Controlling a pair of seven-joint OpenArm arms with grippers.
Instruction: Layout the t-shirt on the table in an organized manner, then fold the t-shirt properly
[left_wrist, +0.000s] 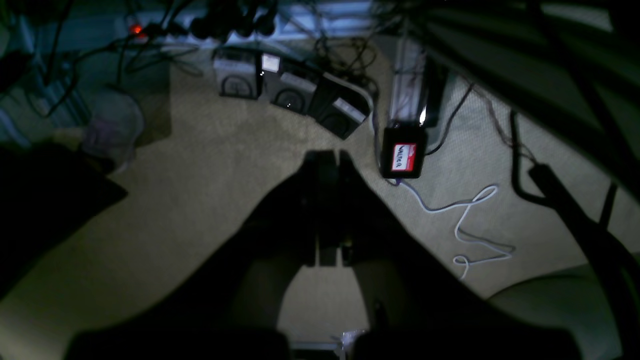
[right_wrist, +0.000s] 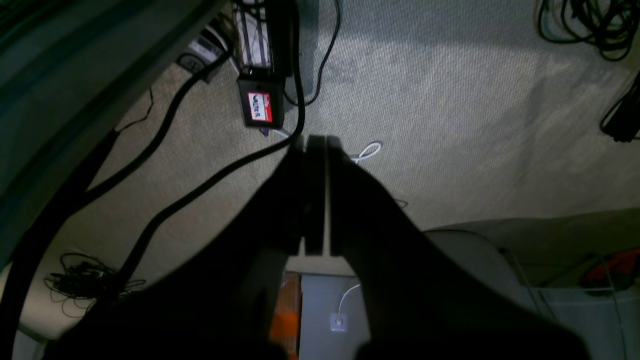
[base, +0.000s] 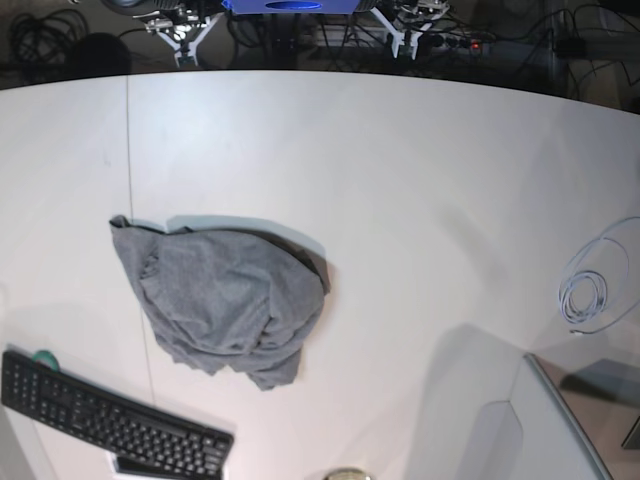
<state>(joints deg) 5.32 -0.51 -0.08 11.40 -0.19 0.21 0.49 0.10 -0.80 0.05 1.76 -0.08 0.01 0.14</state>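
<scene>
Both grippers are hanging closed and empty over carpet, the left gripper and right gripper with jaws pressed together. On the table, the t-shirt is lying crumpled at the near left, beside a keyboard.

We see the right gripper from above, its two dark fingers pressed together with nothing between them. Below it lies pale carpet. A small black box with a red and white label sits up and to the left, just beside thick black cables. A thin white cord loops near the fingertips.
</scene>
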